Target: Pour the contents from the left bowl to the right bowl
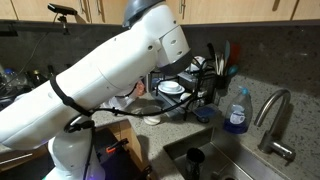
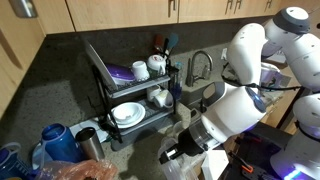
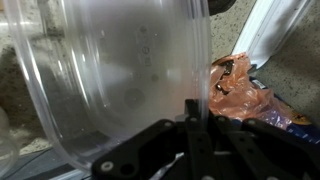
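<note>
In the wrist view the claw (image 3: 190,128) is pinched almost fully closed on the thin wall of the bowl (image 3: 110,80). The bowl is see-through, greyish and glass-like, with smooth sides and faint dots near its base. It is tilted on edge above the speckled worktop (image 3: 300,60), just beside a crumpled orange-brown wrapper (image 3: 238,88). Which worktop edge is nearest cannot be told.

Pincer (image 3: 190,110) clamped tight, arm (image 1: 110,65) bent low

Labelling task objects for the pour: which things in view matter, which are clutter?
Job: pincer, shut on the rim of the clear bowl. Other bowl: can't make out.
Clutter: crumpled plastic wrapper, black dish rack, blue soap bottle, faucet.
</note>
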